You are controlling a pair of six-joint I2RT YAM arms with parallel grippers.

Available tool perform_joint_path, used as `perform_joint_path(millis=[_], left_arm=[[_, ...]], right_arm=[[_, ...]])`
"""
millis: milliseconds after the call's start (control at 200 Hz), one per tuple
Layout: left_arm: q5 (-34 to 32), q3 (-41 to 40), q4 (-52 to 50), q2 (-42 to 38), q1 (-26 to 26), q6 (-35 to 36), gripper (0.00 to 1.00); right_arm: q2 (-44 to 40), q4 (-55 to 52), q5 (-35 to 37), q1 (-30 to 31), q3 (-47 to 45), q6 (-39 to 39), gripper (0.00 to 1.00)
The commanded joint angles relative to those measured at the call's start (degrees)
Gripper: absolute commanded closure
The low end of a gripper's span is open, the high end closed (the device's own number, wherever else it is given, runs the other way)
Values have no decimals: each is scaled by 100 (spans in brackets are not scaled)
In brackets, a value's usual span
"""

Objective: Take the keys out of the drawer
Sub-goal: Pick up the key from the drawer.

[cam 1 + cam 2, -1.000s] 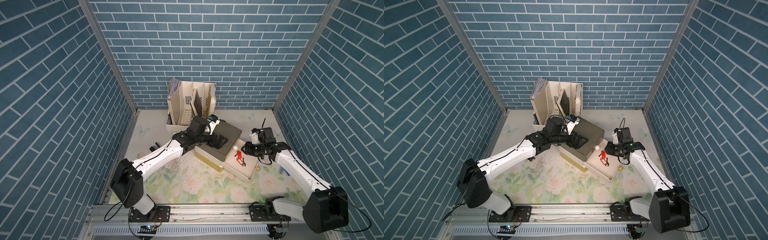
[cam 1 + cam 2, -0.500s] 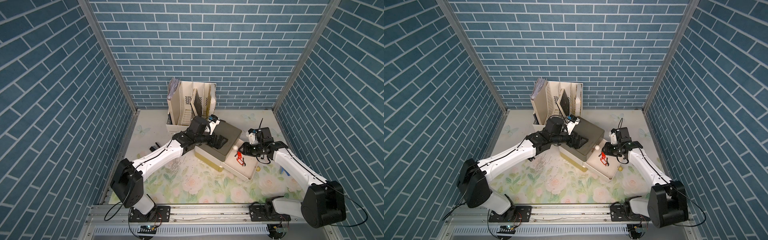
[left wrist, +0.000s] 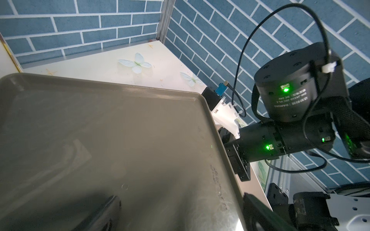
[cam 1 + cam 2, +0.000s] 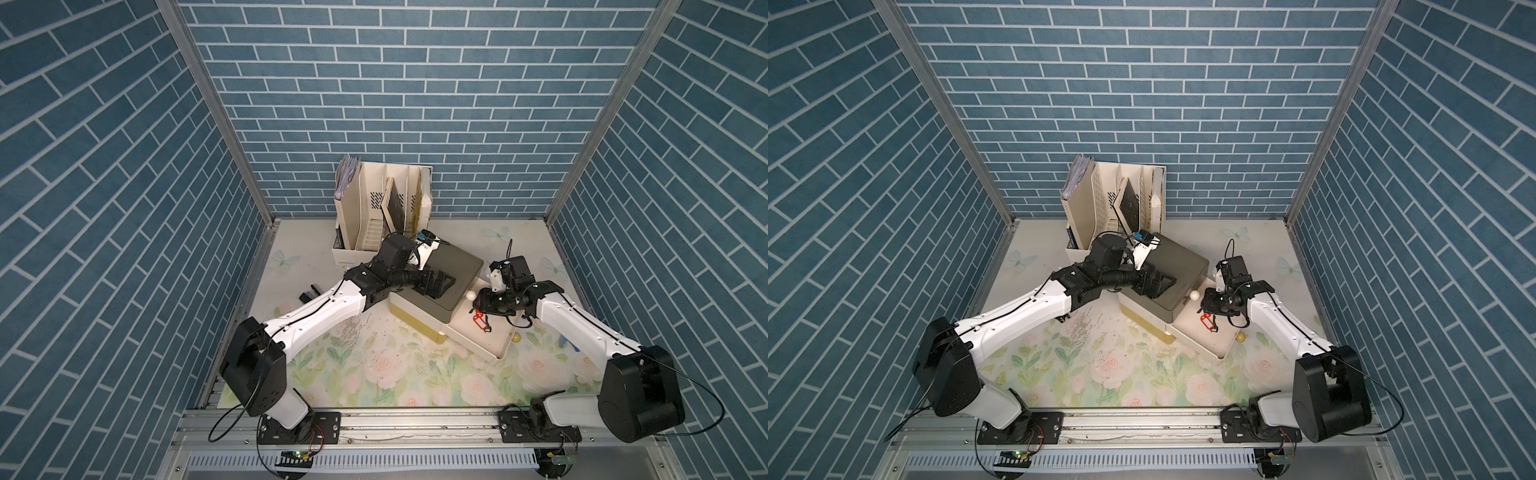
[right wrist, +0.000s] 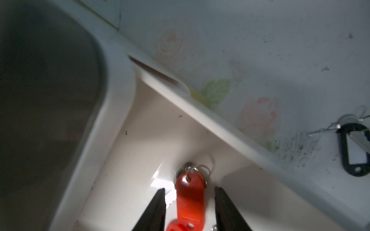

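the white drawer (image 4: 503, 353) sticks out of the gray box (image 4: 453, 266) toward 4 o'clock in both top views. the red-tag keys (image 5: 189, 197) lie inside it, on the drawer floor. the right end effector (image 5: 189, 188) sits low over them, part way open, with one finger on each side of a red tag and a gap on both sides, so it holds nothing. a black-tag key (image 5: 354, 148) lies on the desk (image 5: 260, 40) outside the drawer. the left end effector (image 4: 440, 282) rests on top of the gray box, spread wide, with nothing in it.
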Motion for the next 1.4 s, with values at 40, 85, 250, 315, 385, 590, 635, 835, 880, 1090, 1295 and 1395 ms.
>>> perform_joint_path(millis=[40,85,250,315,385,590,635,835,880,1090,1295,1395], left_arm=[[13,-330,-704,72,152,11,0],[35,-355,-696,64,172,15,0],[88,-385,-711,44,240,50,0],[105,-400,-710,40,265,63,0],[119,-411,-700,37,283,72,0],[178,-440,-638,71,293,38,0],[176,-441,-633,64,293,37,0],[149,-457,-638,55,292,37,0],[147,-457,-642,62,297,29,0],[139,-461,-650,57,297,20,0],[178,-416,-628,55,298,-4,0],[195,-376,-624,42,293,-20,0]], right_arm=[[198,-54,504,177,306,253,57],[264,-65,594,225,353,284,58],[441,-60,732,342,450,389,59],[470,-130,887,366,487,409,60],[464,-196,973,367,491,418,64],[427,-331,1231,367,496,409,71],[418,-327,1232,367,496,409,74],[343,-301,1250,372,520,410,85],[324,-288,1242,368,505,417,89],[162,-308,1331,367,534,444,95],[-192,-312,1335,367,619,456,100],[-491,-318,1302,367,730,529,100]])
